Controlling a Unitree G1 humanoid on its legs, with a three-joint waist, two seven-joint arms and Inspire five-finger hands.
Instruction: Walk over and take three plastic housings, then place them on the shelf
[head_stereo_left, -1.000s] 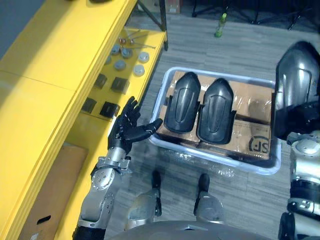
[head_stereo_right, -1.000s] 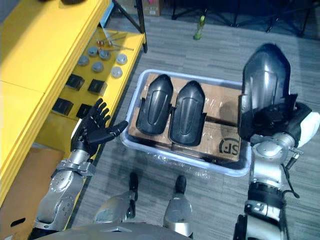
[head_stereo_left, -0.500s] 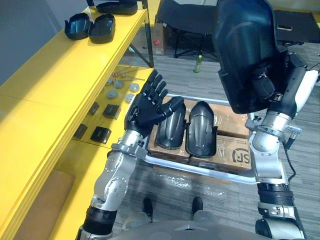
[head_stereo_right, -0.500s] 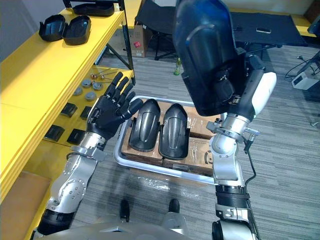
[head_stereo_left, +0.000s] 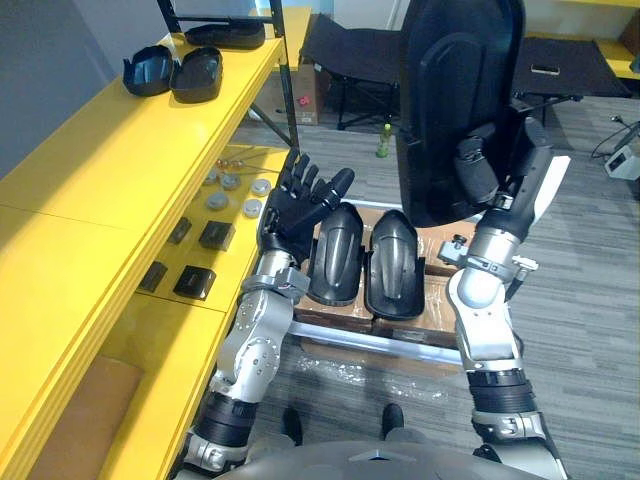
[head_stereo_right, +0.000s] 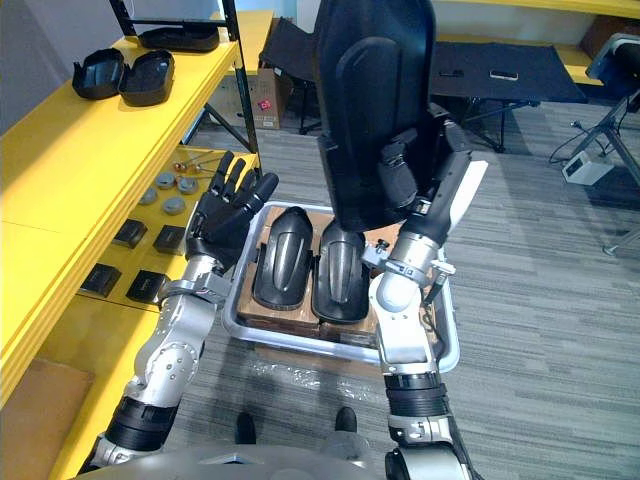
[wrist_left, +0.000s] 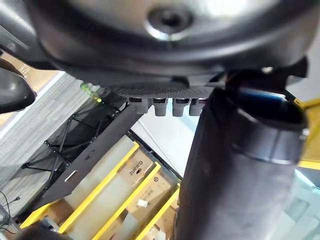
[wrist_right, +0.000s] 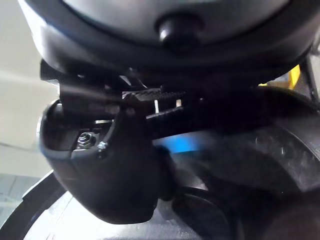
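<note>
Our right robot hand (head_stereo_left: 485, 170) grips one plastic housing (head_stereo_left: 455, 90) upright and high, presumably for the yellow shelf (head_stereo_left: 110, 150) at left. Our left robot hand (head_stereo_left: 290, 210) is spread open, empty. Two housings (head_stereo_left: 335, 250) lie in the tray (head_stereo_right: 236, 305).

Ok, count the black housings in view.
6: one housing raised in the right hand, two together in the tray, two on the yellow shelf, one farther along it. Others may be hidden.

Right robot hand (head_stereo_right: 420, 175) grips 1 housing (head_stereo_right: 375, 90) upright — bin (head_stereo_right: 450, 340) below.
</note>
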